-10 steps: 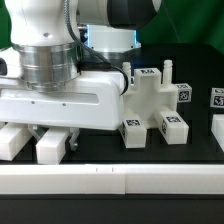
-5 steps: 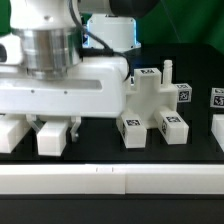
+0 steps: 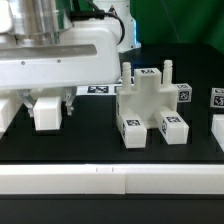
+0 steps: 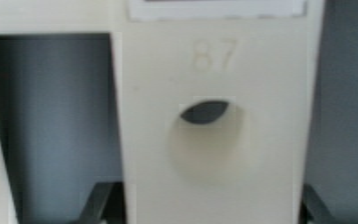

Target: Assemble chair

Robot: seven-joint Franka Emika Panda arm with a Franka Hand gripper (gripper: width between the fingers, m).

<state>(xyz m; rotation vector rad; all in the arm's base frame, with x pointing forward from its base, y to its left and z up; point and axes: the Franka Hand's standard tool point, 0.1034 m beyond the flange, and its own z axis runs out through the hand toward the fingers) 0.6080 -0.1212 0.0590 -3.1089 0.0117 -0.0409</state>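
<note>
My gripper (image 3: 48, 106) is shut on a white plastic chair piece (image 3: 47, 114) and holds it above the black table, on the exterior view's left. In the wrist view this piece (image 4: 208, 120) is a flat white bar with a dark oval hole and an embossed number, and it sits between my dark fingers (image 4: 105, 203); the gripper (image 4: 206, 207) is closed on its sides. A blocky white chair assembly (image 3: 150, 104) with several tag stickers stands on the table at the centre, apart from the held piece.
Another part of the held piece shows at the left edge, partly hidden by my hand. Tagged white pieces (image 3: 218, 98) sit at the right edge. A tag sheet (image 3: 100, 92) lies behind. A white rail (image 3: 110, 181) runs along the front.
My gripper has risen with the white piece in it, lifting it off the table and shifting slightly left. The central assembly has not moved.
</note>
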